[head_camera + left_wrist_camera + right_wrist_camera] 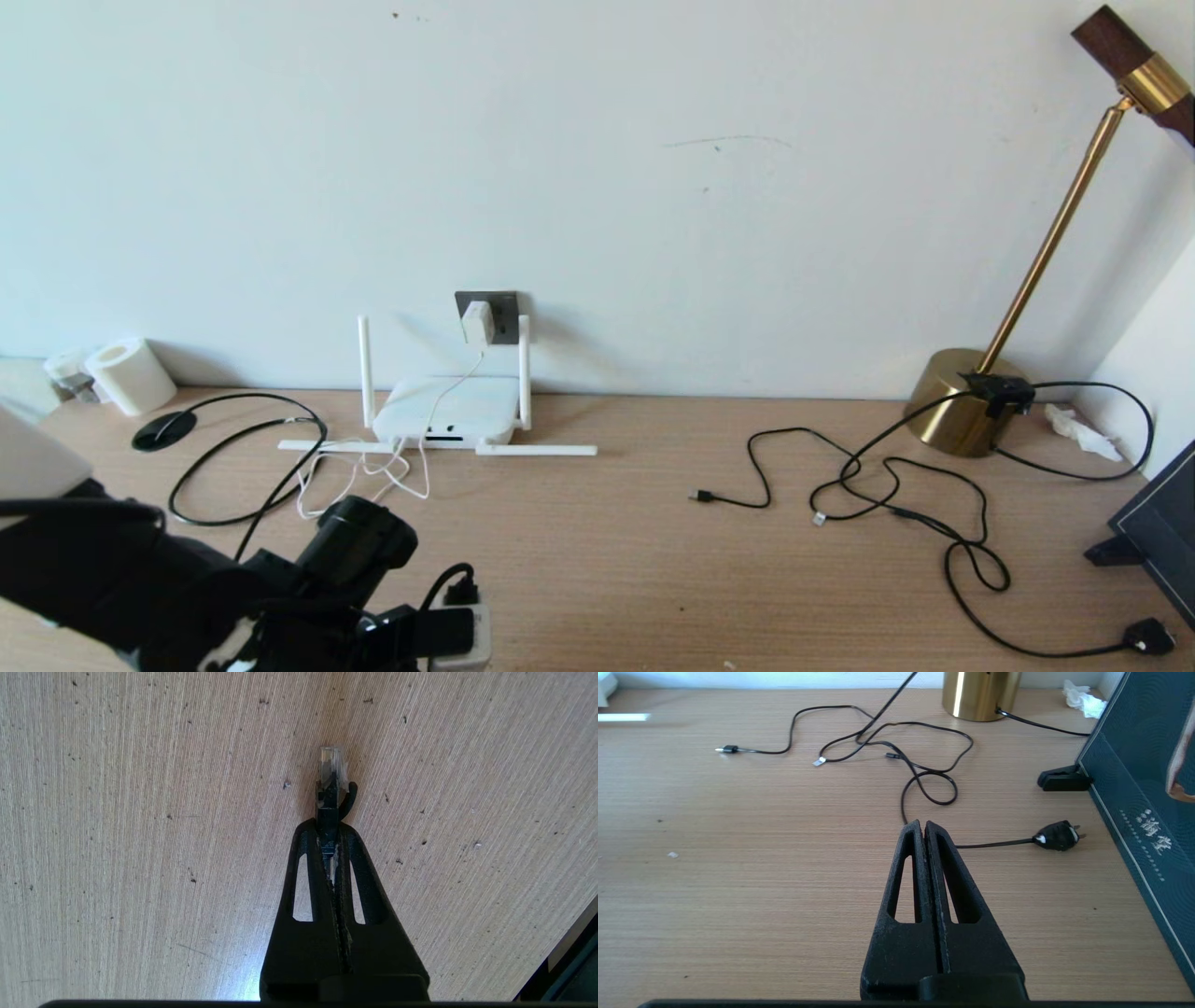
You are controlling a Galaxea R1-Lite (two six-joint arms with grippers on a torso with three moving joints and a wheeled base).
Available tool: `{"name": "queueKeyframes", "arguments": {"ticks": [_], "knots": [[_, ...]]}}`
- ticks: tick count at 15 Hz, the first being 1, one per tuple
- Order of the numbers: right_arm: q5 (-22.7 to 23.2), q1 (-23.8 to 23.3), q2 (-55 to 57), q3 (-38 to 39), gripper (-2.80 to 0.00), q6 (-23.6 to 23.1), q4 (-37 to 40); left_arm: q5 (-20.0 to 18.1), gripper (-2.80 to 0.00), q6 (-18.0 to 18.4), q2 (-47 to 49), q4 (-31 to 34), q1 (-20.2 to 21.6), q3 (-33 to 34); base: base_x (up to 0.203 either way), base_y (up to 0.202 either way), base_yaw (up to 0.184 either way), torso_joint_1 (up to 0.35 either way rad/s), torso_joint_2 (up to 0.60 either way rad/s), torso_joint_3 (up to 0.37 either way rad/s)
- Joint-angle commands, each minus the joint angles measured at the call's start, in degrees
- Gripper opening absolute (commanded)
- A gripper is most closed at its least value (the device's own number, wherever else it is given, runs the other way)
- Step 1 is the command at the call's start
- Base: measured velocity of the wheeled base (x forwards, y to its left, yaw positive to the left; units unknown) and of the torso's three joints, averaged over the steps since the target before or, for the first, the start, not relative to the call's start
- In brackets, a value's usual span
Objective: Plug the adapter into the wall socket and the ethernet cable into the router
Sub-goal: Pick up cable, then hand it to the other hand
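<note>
The white adapter (477, 322) sits plugged into the dark grey wall socket (502, 308), and its thin white cord hangs down over the router (446, 413). The router lies flat against the wall, two antennas upright and two lying on the desk. The black ethernet cable (322, 431) loops over the desk left of the router. My left gripper (327, 823) is shut on the cable's plug end (331, 779), whose clear tip sticks out past the fingertips just above the bare desk. My right gripper (923, 826) is shut with nothing in it, low over the desk at the right.
A gold lamp base (962, 406) stands at the back right with thin black cables (887, 485) and a black mains plug (1150, 637) spread before it. A dark framed board (1158, 532) leans at the right edge. A paper roll (131, 375) and a desk grommet (163, 431) are far left. A white camera sits on my left arm's wrist.
</note>
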Motion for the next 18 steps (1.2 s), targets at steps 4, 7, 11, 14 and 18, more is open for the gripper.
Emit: {"name": "queueKeyframes", "arguments": {"ticks": [4, 7, 11, 14, 18], "knots": [[0.0, 0.0, 0.1, 0.0, -2.8, 0.0, 0.0, -0.2, -2.8, 0.4, -3.1, -0.5, -0.2, -1.9, 0.0, 0.0, 0.0, 0.0, 0.0, 0.0], [0.0, 0.0, 0.1, 0.0, -2.8, 0.0, 0.0, -0.3, -2.8, 0.9, -8.6, 0.0, -0.2, -12.0, 0.0, 0.0, 0.0, 0.0, 0.0, 0.0], [-0.1, 0.0, 0.0, 0.0, -2.8, 0.0, 0.0, 1.9, -2.8, 1.1, -8.8, 1.4, -0.2, -30.0, 0.0, 0.0, 0.0, 0.0, 0.0, 0.0], [0.0, 0.0, 0.1, 0.0, -2.8, 0.0, 0.0, 5.4, -2.8, 1.1, -6.5, 6.7, -0.1, -43.6, 0.0, 0.0, 0.0, 0.0, 0.0, 0.0], [-0.3, 0.0, 0.0, 0.0, -2.8, -0.6, 0.0, 11.5, -2.8, 3.9, -7.5, 16.4, -1.4, -53.5, 0.0, 0.0, 0.0, 0.0, 0.0, 0.0]]}}
